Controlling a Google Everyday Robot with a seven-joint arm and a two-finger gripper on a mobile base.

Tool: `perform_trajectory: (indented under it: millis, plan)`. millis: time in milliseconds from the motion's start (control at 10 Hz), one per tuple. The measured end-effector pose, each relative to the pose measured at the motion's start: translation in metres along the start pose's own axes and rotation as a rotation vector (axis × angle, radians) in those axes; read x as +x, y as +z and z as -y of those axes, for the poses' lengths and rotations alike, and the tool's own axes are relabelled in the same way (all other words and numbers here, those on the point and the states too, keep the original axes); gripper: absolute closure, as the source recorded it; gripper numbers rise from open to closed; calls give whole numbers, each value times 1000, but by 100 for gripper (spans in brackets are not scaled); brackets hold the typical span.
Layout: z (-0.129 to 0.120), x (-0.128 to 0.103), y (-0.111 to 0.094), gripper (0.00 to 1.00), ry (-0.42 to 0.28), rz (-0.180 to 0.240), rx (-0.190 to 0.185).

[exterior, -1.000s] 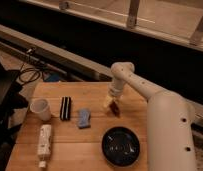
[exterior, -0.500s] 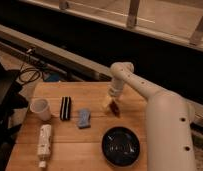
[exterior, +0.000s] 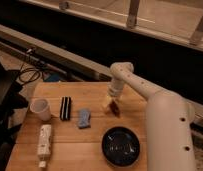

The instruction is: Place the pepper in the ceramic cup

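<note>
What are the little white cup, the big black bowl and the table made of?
The white cup looks like matte ceramic or plastic: plain, no shine. The black bowl is glossy, glinting inside, perhaps glazed ceramic or plastic. The table looks wooden: tan, faintly streaked. The gripper is above the table's far side, by the pepper.

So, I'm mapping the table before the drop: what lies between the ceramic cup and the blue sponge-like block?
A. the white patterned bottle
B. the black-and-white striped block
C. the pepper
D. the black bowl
B: the black-and-white striped block sits between the ceramic cup and the blue sponge-like block. The gripper is at the pepper, on the blue block's far side from the cup.
</note>
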Motion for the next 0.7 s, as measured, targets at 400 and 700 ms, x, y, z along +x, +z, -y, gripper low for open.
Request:
perform_trajectory:
  millis: [400,700]
  plan:
    - [-1,2,1,44,-11,10,33]
    - [2,4,1,76,-7,29,52]
